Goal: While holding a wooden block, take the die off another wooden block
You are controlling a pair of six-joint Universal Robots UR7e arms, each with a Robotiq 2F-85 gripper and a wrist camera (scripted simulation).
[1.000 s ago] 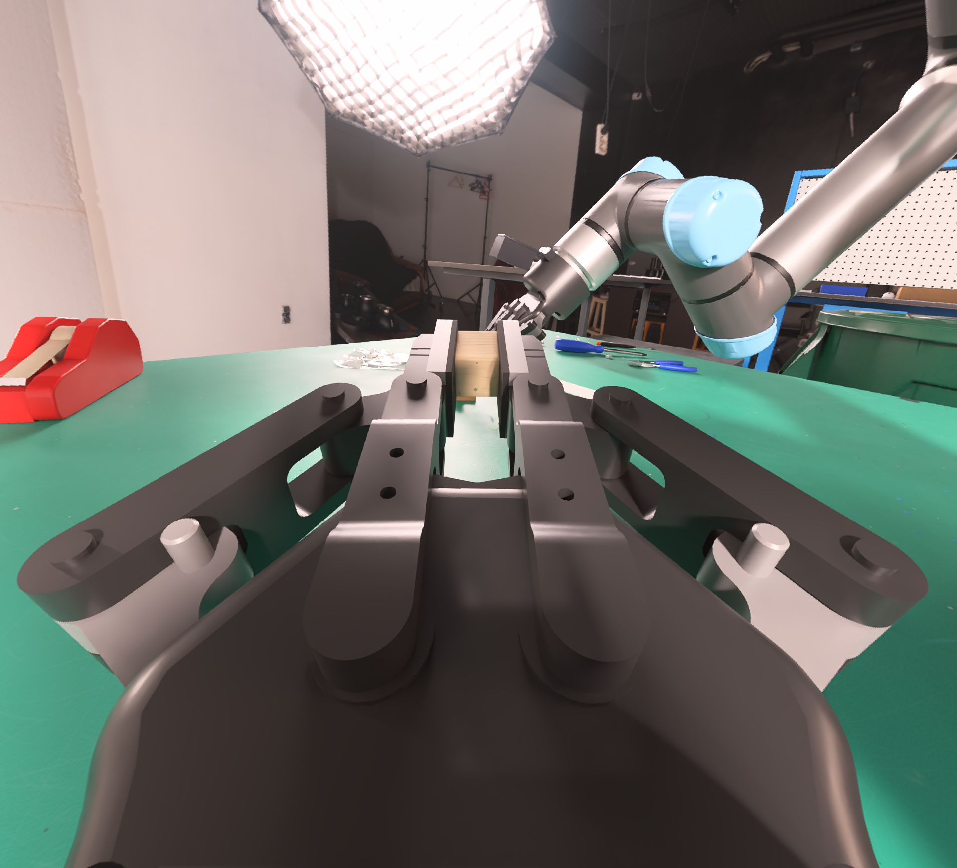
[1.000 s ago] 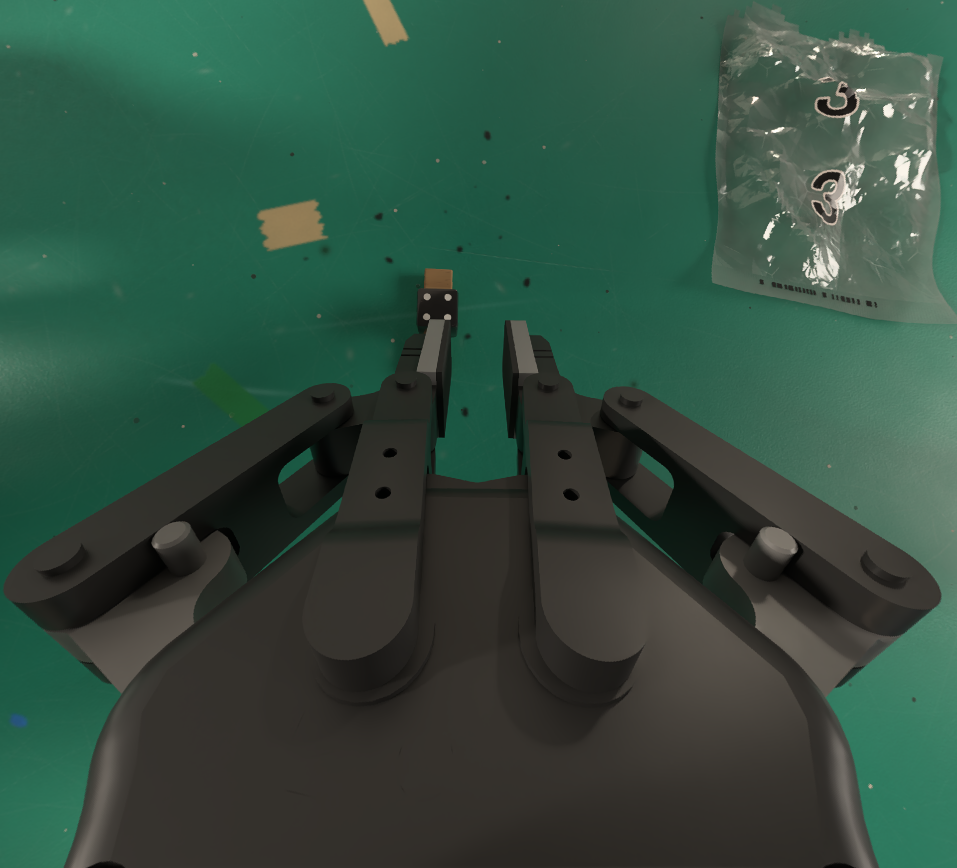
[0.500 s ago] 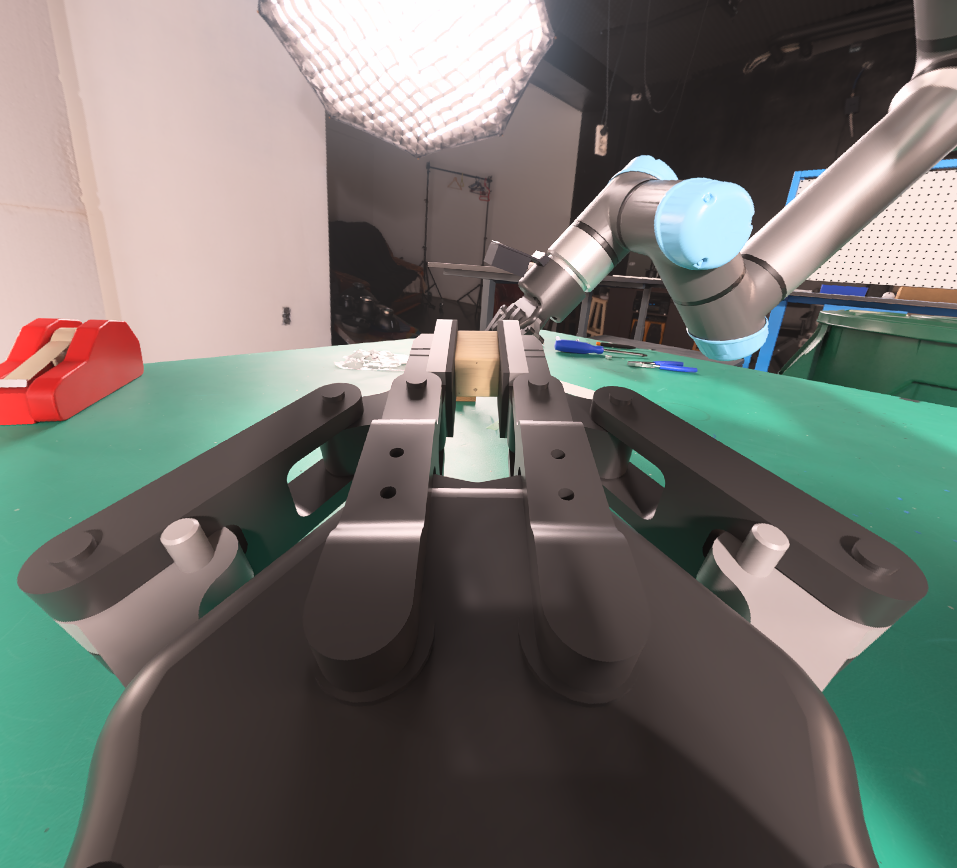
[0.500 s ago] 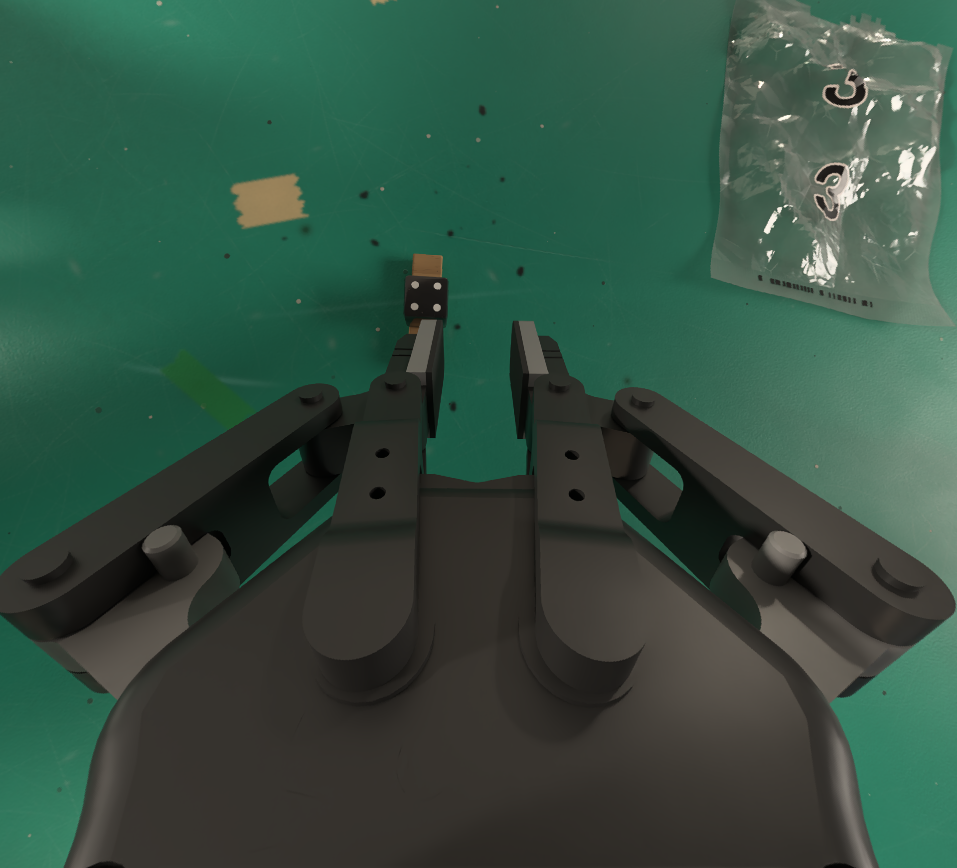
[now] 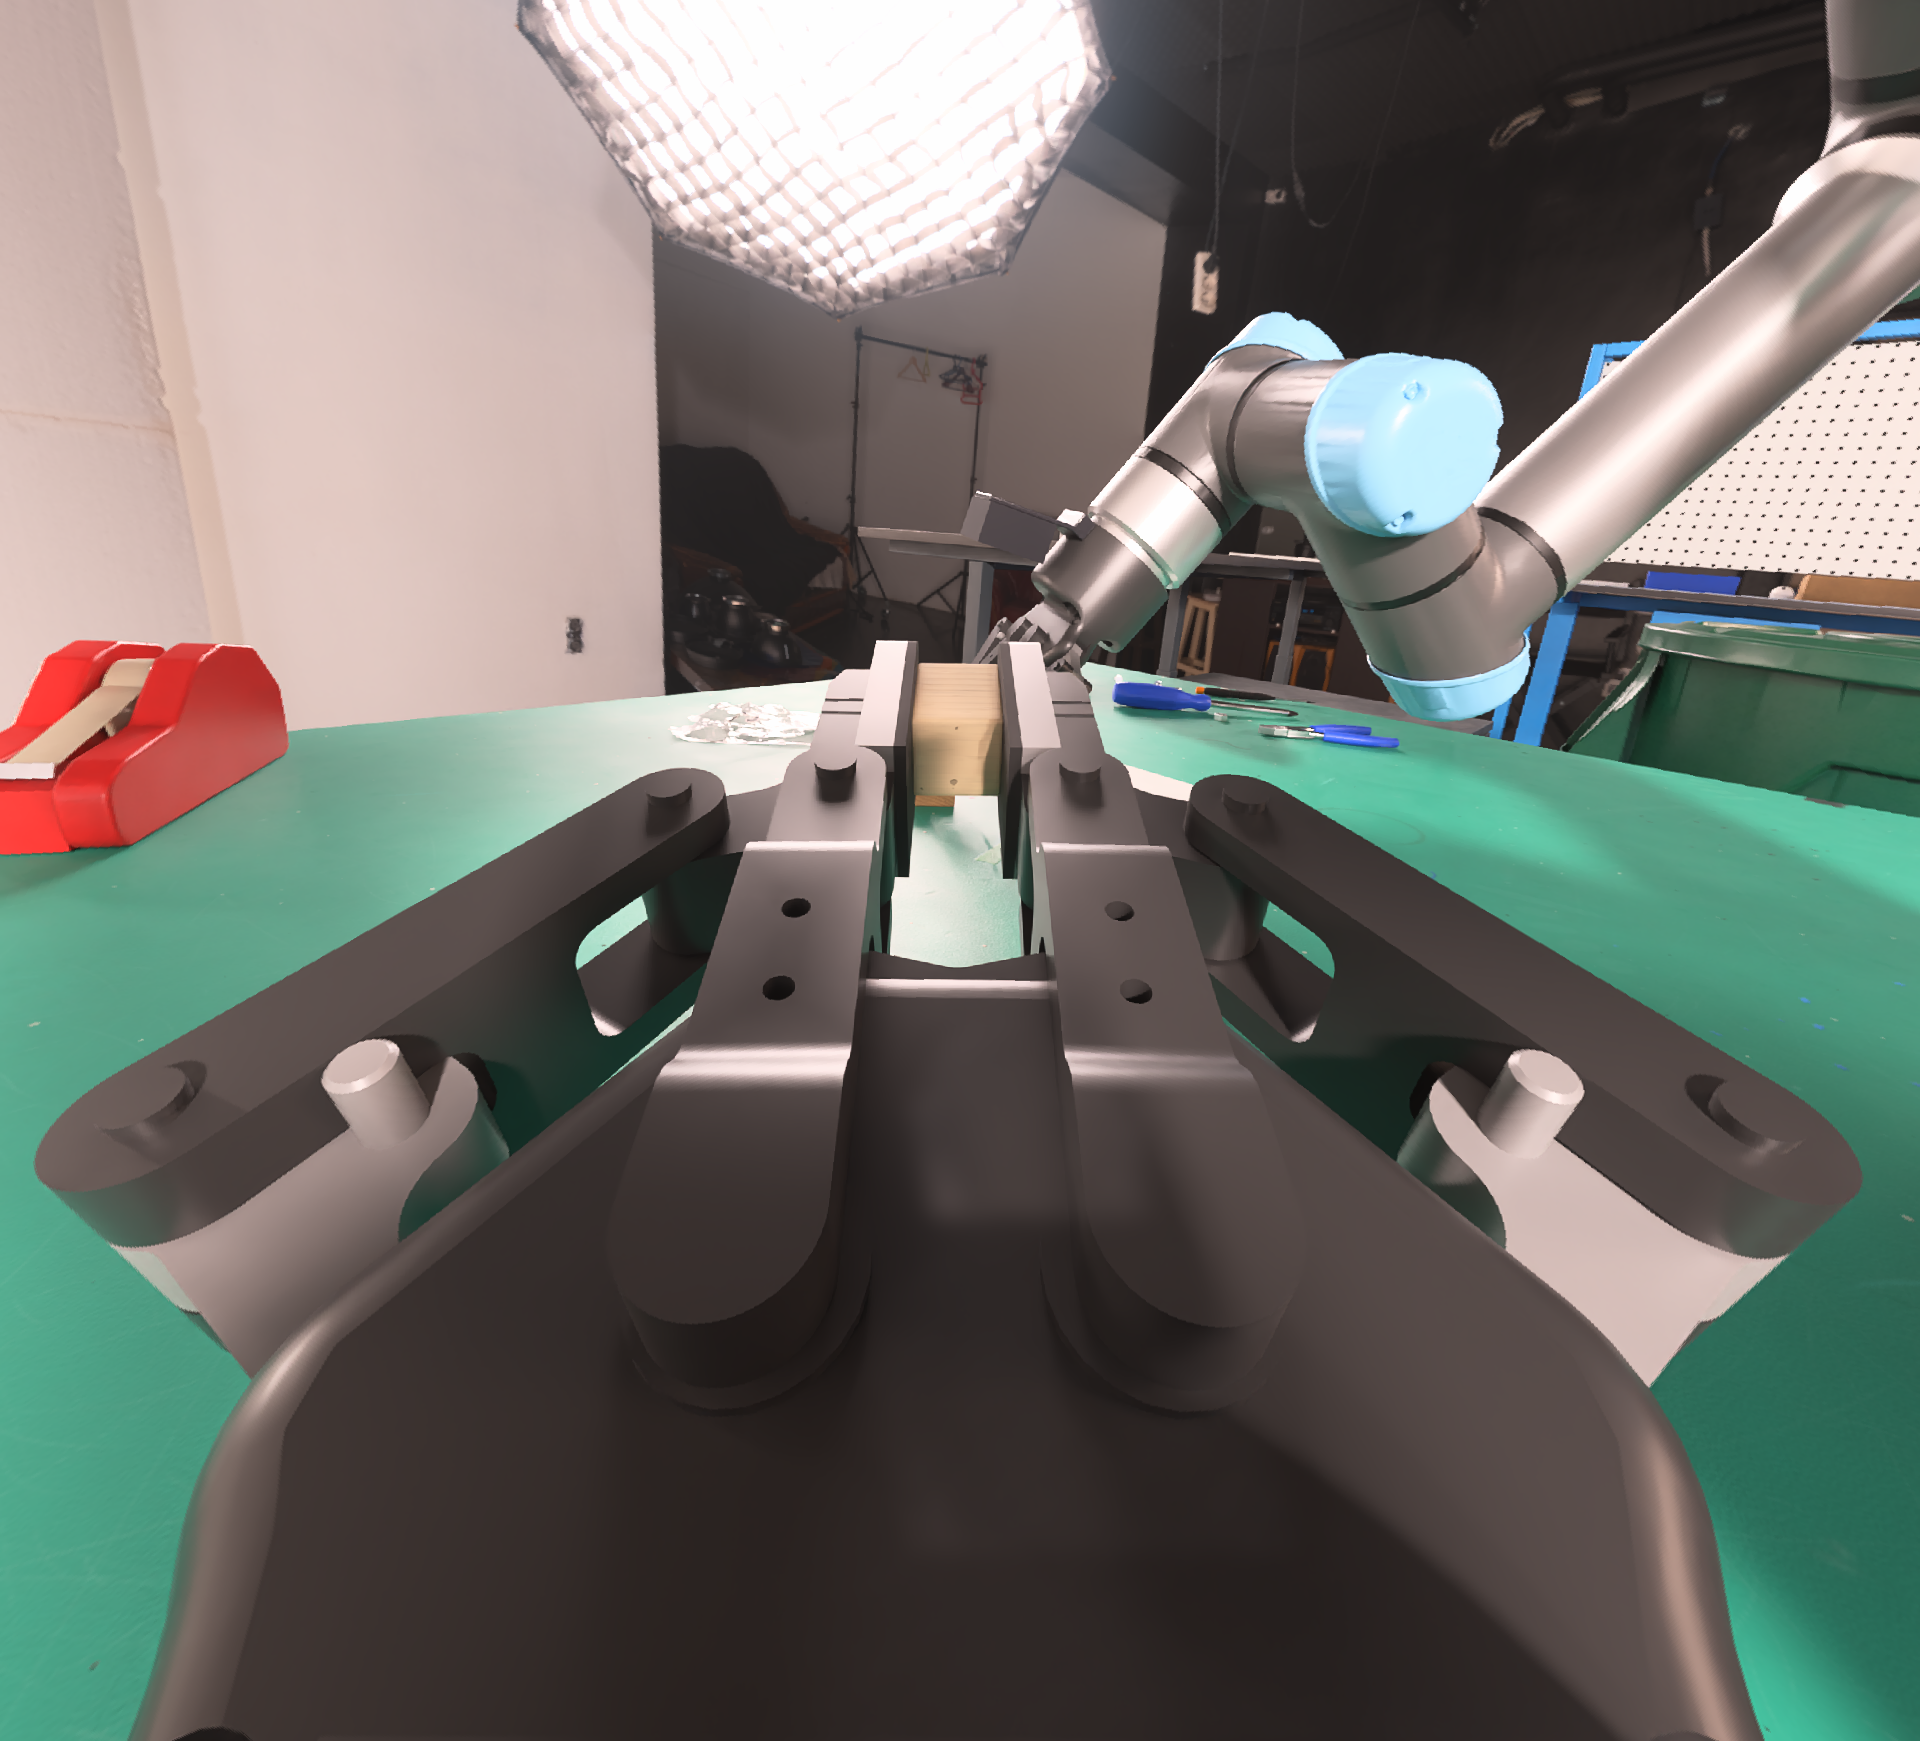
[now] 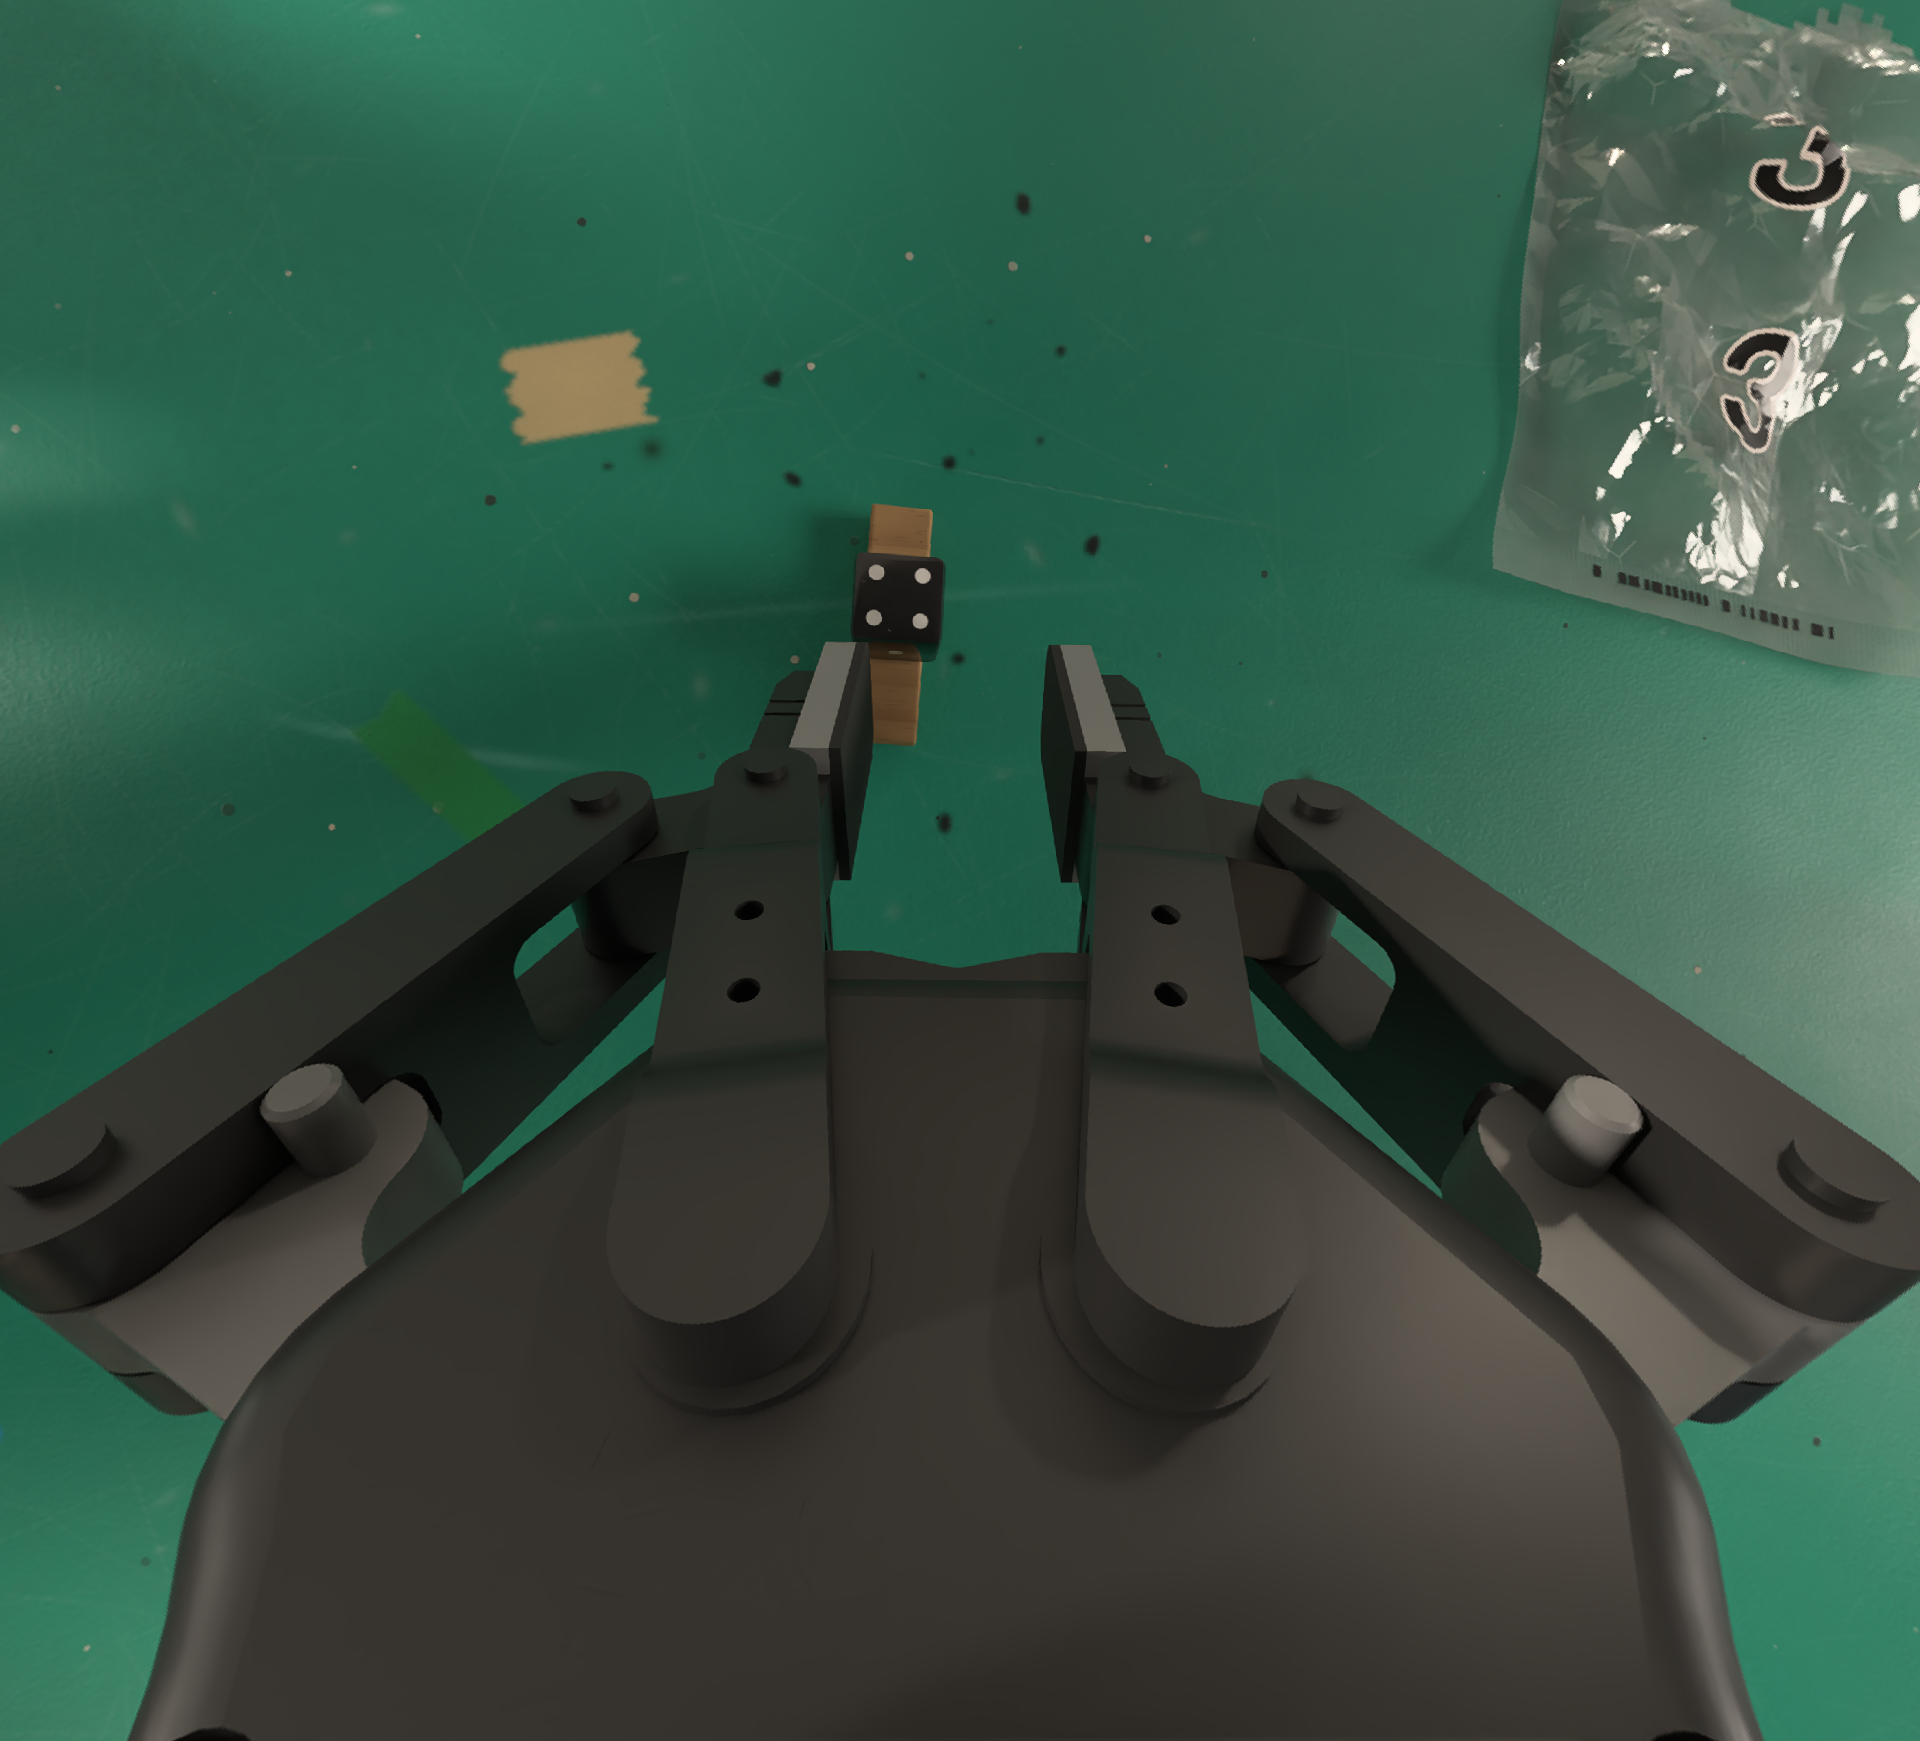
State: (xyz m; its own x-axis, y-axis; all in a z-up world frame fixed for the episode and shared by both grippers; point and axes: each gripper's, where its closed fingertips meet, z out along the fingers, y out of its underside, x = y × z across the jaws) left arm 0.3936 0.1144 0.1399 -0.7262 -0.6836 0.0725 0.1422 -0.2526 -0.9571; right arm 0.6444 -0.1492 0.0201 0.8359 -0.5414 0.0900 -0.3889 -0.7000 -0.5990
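Observation:
My left gripper [image 5: 956, 704] is shut on a pale wooden block [image 5: 954, 727] and holds it just above the green table. In the right wrist view a black die [image 6: 898, 598] with white pips sits on a narrow brown wooden block [image 6: 900, 532] that lies on the table. My right gripper [image 6: 954, 689] is open and empty above the table. The die is just beyond its left fingertip [image 6: 831, 704], which hides part of the brown block. The right arm [image 5: 1351, 486] shows farther off in the left wrist view.
A crumpled clear plastic bag [image 6: 1725, 320] lies to the right of the die. Tan tape strips [image 6: 577, 387] and a green tape piece [image 6: 436, 761] are stuck on the mat. A red tape dispenser [image 5: 125, 735] stands at left; blue-handled tools [image 5: 1247, 715] lie at the back right.
My right gripper has moved so that the die and its block sit nearer the gap between the fingers, and more of the brown block shows. The left gripper has not moved.

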